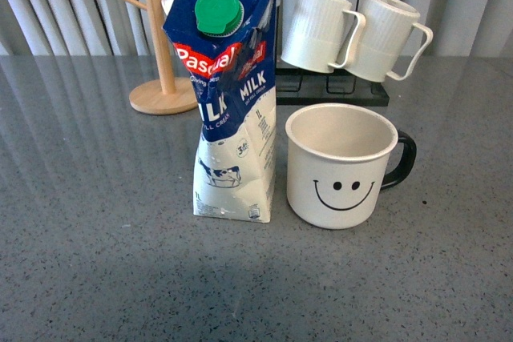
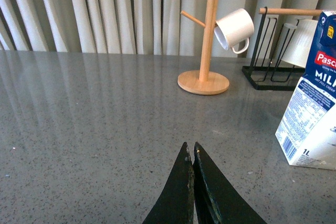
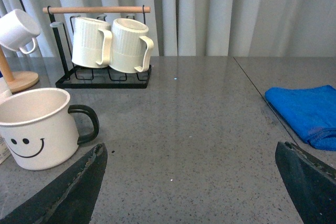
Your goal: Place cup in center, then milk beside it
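The cup [image 1: 341, 166], a wide white mug with a black smiley face and black handle, stands upright on the grey table; it also shows in the right wrist view [image 3: 34, 127]. Close to its left stands the milk [image 1: 231, 102], a dented blue-and-white carton with a green cap, leaning slightly; one edge of the milk [image 2: 312, 114] shows in the left wrist view. No arm shows in the front view. My left gripper [image 2: 191, 149] is shut and empty, well apart from the carton. My right gripper [image 3: 190, 153] is wide open and empty, to the side of the cup's handle.
A wooden mug tree [image 1: 160, 54] stands behind the milk, holding a small white cup [image 2: 234, 30]. A black rack [image 1: 333, 86] with two ribbed cream mugs [image 1: 353, 34] is behind the cup. A blue cloth [image 3: 307, 111] lies off to the right.
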### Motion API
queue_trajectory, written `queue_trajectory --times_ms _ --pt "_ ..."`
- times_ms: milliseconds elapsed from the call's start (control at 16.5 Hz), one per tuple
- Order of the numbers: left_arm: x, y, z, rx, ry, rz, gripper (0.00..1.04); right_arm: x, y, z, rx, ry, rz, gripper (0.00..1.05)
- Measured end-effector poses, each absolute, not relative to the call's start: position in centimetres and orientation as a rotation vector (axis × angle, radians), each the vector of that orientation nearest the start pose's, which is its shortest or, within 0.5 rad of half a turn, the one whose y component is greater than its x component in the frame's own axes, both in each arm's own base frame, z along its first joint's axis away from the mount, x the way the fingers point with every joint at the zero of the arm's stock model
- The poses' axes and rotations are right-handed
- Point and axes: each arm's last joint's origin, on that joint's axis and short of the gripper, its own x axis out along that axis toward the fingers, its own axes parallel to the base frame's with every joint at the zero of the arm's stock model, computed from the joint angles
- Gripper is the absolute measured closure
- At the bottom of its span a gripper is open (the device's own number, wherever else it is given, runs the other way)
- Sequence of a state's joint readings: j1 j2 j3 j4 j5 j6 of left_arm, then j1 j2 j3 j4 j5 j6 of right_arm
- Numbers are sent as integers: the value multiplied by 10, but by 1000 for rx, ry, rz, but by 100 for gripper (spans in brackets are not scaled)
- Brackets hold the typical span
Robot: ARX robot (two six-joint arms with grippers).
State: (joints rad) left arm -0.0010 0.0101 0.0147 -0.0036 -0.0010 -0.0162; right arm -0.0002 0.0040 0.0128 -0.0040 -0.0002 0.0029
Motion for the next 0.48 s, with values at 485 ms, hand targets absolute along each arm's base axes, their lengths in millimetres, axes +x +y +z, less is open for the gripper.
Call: queue_trajectory --times_ms 485 --pt "97 0 167 -17 -1 -1 92 97 0 167 3 -5 0 7"
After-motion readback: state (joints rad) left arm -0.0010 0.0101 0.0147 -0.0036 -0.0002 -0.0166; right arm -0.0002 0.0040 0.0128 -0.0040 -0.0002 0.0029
